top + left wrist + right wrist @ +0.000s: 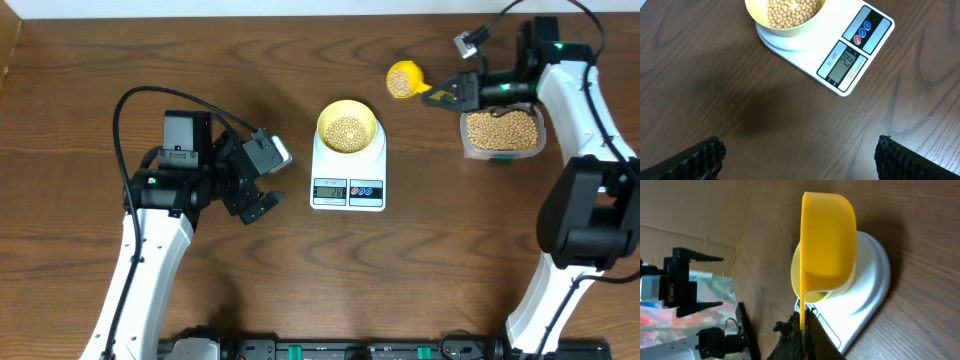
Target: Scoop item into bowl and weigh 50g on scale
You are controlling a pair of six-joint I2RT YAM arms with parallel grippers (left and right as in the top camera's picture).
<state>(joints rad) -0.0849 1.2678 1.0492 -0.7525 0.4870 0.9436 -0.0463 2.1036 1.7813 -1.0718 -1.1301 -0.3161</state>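
A dark brown wood-grain table (pixel 300 280) filled the view. Toward its far right stood a clear rectangular plastic tub (pixel 505 155), upright. Near the tub's far left corner was a bright yellow scoop (pixel 403 79), its cup open upward and its handle running back toward the tub; the right wrist view showed its smooth rounded underside. A white strip (pixel 300 8) ran along the table's far edge, and tan cardboard (pixel 6 50) showed at the far left corner. Black hardware (pixel 330 350) with small green lights lined the near edge.
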